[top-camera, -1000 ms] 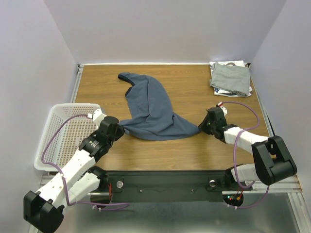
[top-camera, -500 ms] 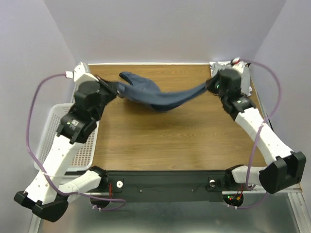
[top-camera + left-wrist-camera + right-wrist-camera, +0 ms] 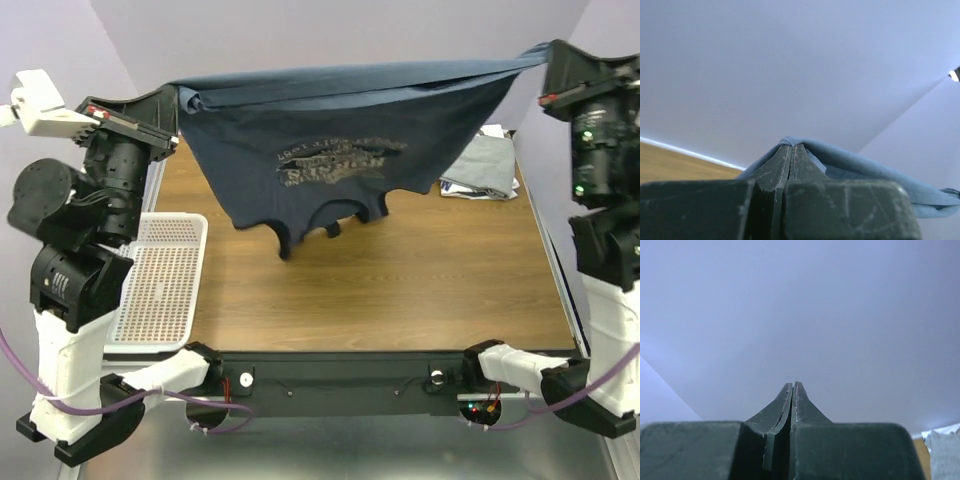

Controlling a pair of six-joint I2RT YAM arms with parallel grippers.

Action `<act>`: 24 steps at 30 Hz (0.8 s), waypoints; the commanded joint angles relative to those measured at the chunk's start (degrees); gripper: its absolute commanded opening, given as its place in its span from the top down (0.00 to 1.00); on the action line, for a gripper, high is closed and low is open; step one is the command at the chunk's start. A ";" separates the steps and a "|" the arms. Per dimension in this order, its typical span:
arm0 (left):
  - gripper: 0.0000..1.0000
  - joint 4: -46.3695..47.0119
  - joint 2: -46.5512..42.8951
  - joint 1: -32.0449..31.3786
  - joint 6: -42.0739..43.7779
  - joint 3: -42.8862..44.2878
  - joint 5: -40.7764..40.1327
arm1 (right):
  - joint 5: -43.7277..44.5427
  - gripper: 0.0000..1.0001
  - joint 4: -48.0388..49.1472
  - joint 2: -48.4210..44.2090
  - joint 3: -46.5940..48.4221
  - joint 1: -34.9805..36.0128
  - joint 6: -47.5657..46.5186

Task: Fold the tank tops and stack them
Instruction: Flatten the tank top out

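Over table (image 3: 420,290), tank top (image 3: 300,125) taut crosswise, straps down, between both clamped end effectors (image 3: 180,96) (image 3: 543,55)

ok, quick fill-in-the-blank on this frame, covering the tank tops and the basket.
1. The left gripper and right gripper hold the slate-blue tank top ____ the table.
2. Its straps hang ____.
3. The folded grey tank top lies in the table's far ____ corner.
4. The white basket sits at the table's ____ edge.
Missing: above, down, right, left.
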 commanded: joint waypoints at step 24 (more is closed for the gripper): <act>1.00 15.34 14.41 3.28 8.15 3.73 8.20 | 2.06 1.00 5.58 10.68 0.98 -0.47 -5.45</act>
